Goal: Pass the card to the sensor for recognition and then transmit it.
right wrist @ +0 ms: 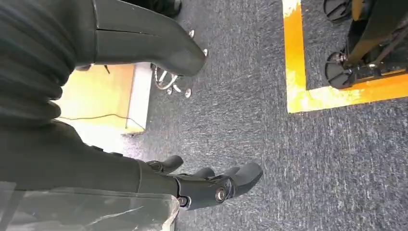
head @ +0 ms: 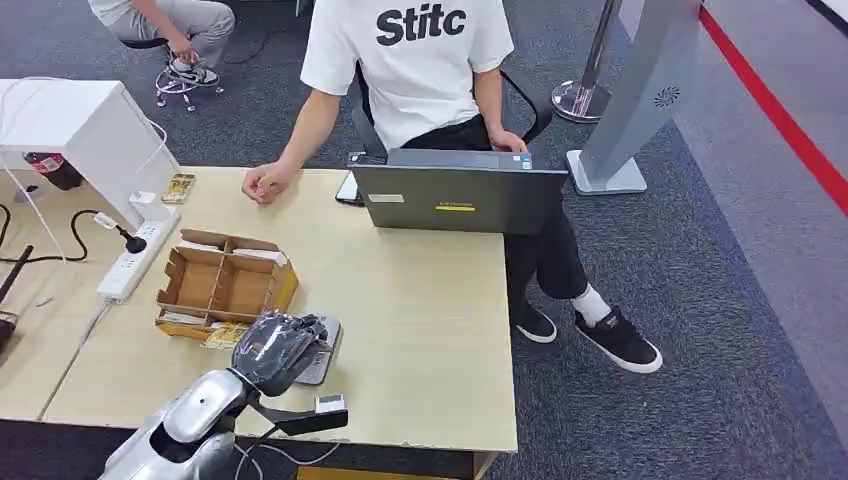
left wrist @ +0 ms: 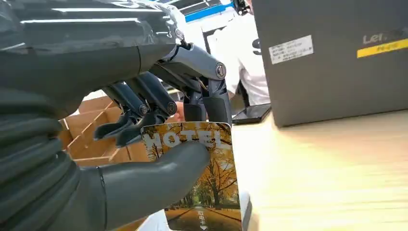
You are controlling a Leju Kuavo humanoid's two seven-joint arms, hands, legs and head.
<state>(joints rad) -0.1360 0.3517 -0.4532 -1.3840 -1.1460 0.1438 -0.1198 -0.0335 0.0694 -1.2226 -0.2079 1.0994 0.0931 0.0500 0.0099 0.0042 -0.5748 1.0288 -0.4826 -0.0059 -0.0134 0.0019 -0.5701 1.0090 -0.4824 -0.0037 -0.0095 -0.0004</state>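
Note:
My left hand [head: 277,349] hovers over the front left of the wooden table [head: 420,330], just past a grey sensor pad [head: 322,358] that it partly hides. In the left wrist view the left hand [left wrist: 144,144] pinches a hotel card [left wrist: 211,185] with an autumn-tree picture between its thumb and fingers, and a pale edge of the sensor [left wrist: 245,211] lies under the card. My right hand [right wrist: 192,183] hangs beside the table over dark carpet, its fingers loosely extended with nothing in them.
A cardboard divider box [head: 222,285] with more cards stands left of my hand. A grey laptop [head: 458,192] sits at the table's far edge, with a seated person in a white shirt [head: 415,60] behind it, one fist [head: 262,183] on the table. A power strip [head: 135,262] lies at left.

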